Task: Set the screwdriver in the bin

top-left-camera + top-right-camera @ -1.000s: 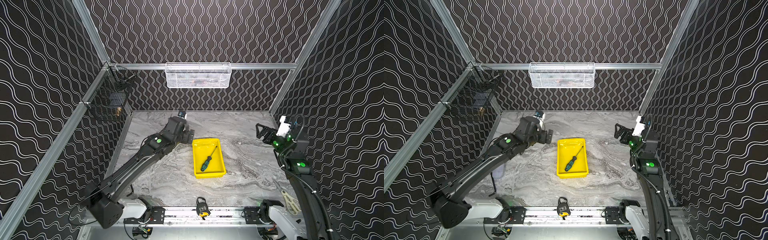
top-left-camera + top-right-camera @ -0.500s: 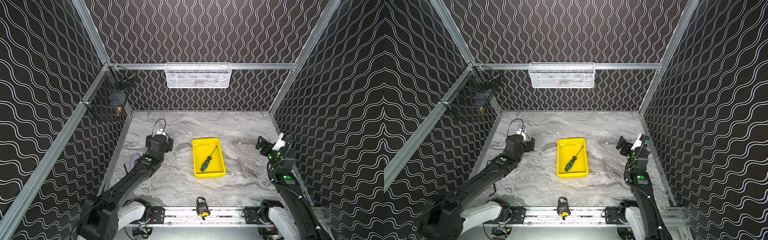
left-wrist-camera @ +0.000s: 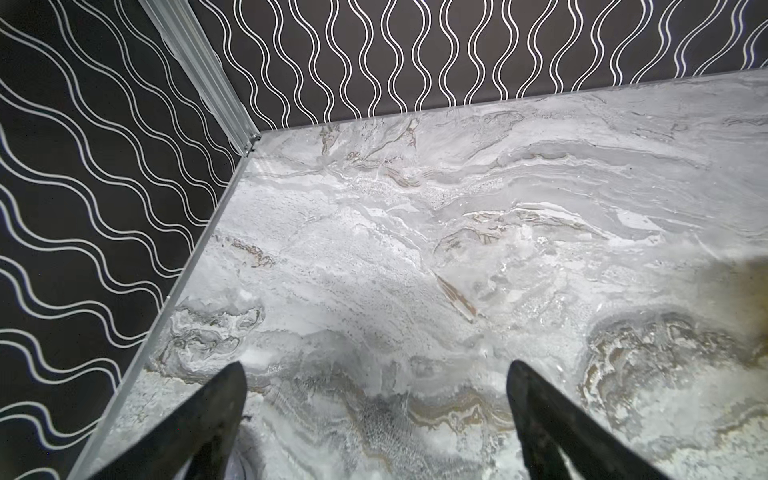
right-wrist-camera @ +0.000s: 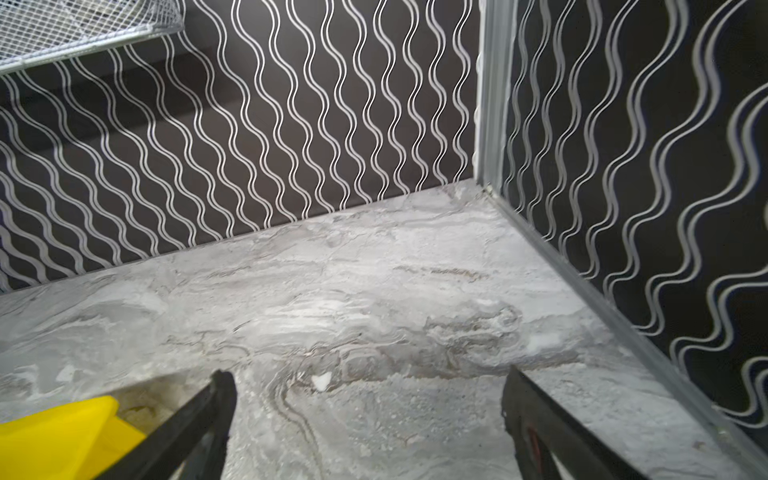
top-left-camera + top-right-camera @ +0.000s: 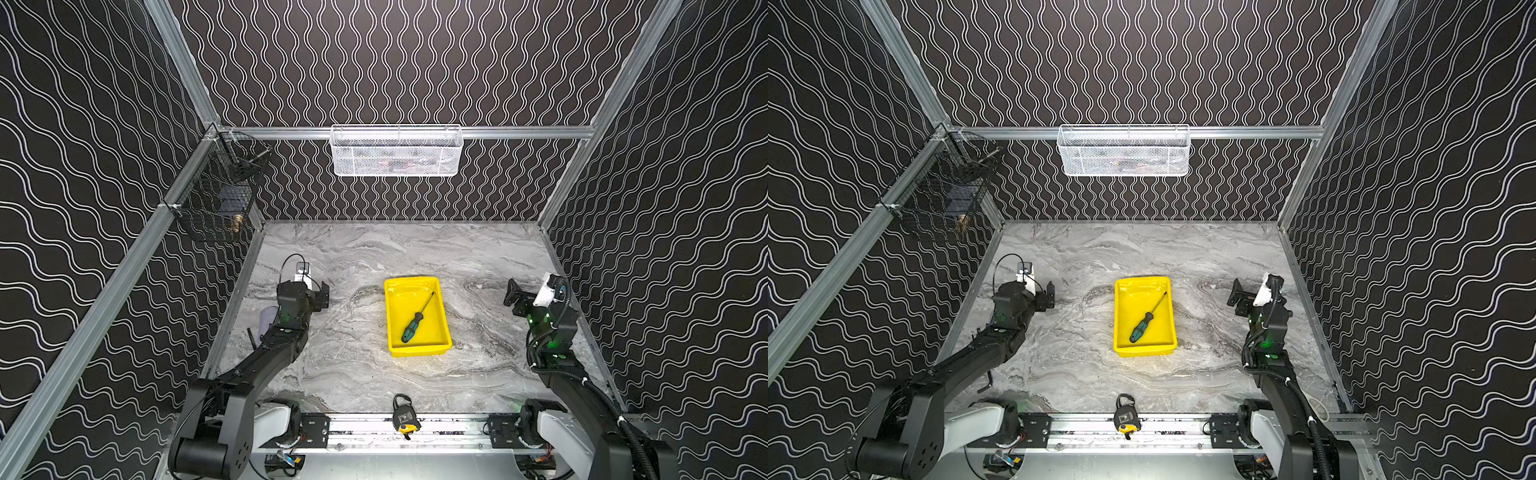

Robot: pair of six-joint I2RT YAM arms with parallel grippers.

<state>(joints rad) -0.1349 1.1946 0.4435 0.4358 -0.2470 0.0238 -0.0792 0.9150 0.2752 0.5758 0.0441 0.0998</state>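
Note:
The screwdriver [image 5: 417,319] [image 5: 1145,321], teal-green and black in the handle, lies aslant on the floor of the yellow bin [image 5: 391,316] [image 5: 1117,316] mid-table in both top views. My left gripper [image 5: 322,296] [image 5: 1051,295] hovers well to the left of the bin, open and empty. In the left wrist view its fingers [image 3: 220,399] stand wide over bare marble. My right gripper [image 5: 514,293] [image 5: 1236,296] is off to the right of the bin, open too. The right wrist view shows a corner of the bin [image 4: 62,428] beside the spread fingers [image 4: 536,415].
A white mesh basket [image 5: 397,151] hangs on the back wall and a black wire basket [image 5: 216,195] on the left wall. A tape measure sits on the front rail. A black hex key [image 5: 986,380] lies by the left arm.
The left arm has drawn back toward the front and side, away from the bin, and the right toward the front. The screwdriver has stayed where it lay in the bin. Both grippers have stayed open.

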